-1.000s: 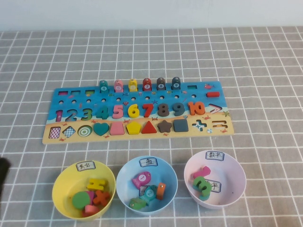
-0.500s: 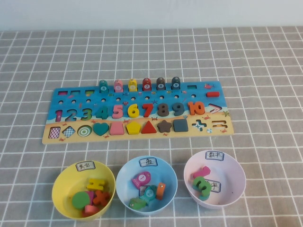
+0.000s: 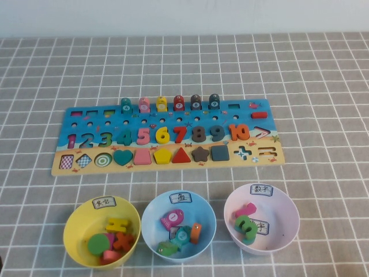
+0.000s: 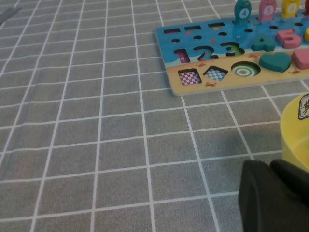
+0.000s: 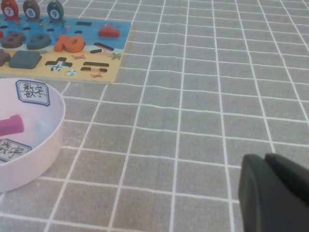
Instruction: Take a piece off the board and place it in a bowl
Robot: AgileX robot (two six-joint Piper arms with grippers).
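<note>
The olive-green fish piece [image 3: 168, 248] lies in the light blue bowl [image 3: 151, 216], with a pink fish, a teal fish and an orange piece. The board [image 3: 81, 118] lies behind the bowls, with several fish pieces standing on its far row. Neither gripper shows in the high view. My left gripper [image 4: 270, 166] is shut and empty, low over the cloth next to the yellow bowl [image 4: 294, 130]. My right gripper [image 5: 265, 157] is shut and empty, over the cloth to the right of the pale pink bowl [image 5: 53, 130].
The yellow bowl [image 3: 72, 225] holds several shape pieces. The pink bowl [image 3: 288, 213] holds a pink piece and a green numeral. A grey checked cloth [image 3: 323, 86] covers the table.
The dark tip of my left arm at the left edge of the high view has gone out of that view. Board, bowls and pieces have not moved.
</note>
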